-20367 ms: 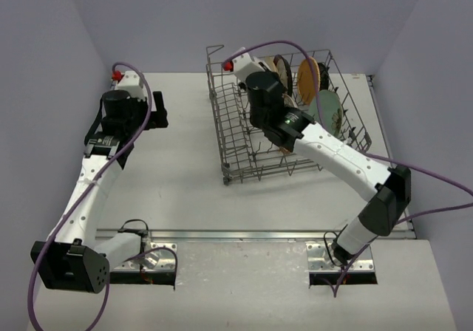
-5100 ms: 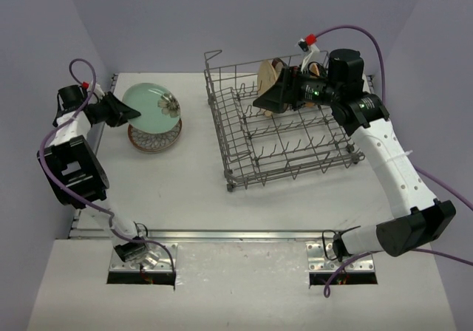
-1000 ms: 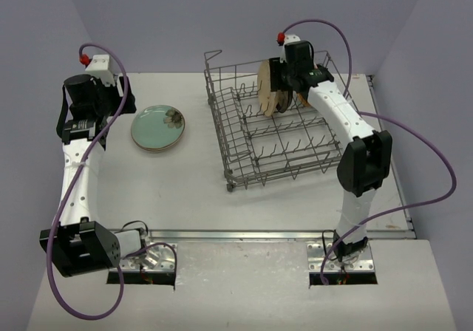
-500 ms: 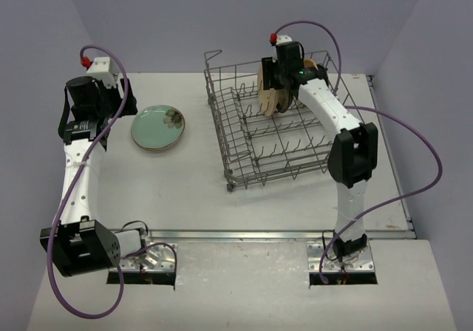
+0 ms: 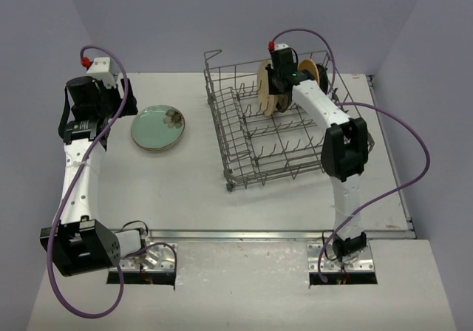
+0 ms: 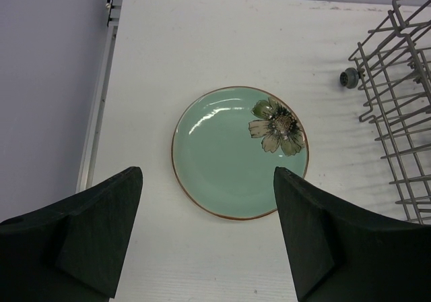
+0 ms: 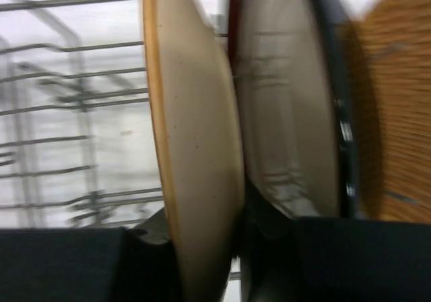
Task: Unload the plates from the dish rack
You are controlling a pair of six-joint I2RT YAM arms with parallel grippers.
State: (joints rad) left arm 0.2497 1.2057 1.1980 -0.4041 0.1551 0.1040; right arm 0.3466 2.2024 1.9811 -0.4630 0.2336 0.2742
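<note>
Right wrist: cream plate [image 7: 195,147] stands upright, dark plate [image 7: 289,113] crowding beside it.

A white table [image 5: 222,198] fills the overhead view, with lilac walls [image 5: 148,21] rising from 9 through 12 to 3 o'clock. A metal rail [image 5: 244,234] runs along its 6 o'clock edge, a speckled board [image 5: 236,298] lying past it. The left wrist view shows a side rail [image 6: 96,106] at 9 o'clock.

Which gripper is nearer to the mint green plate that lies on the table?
The left. The left gripper hangs open close by the mint green plate, framed between its fingers. The right gripper is far off in the dish rack, at the cream plate.
</note>
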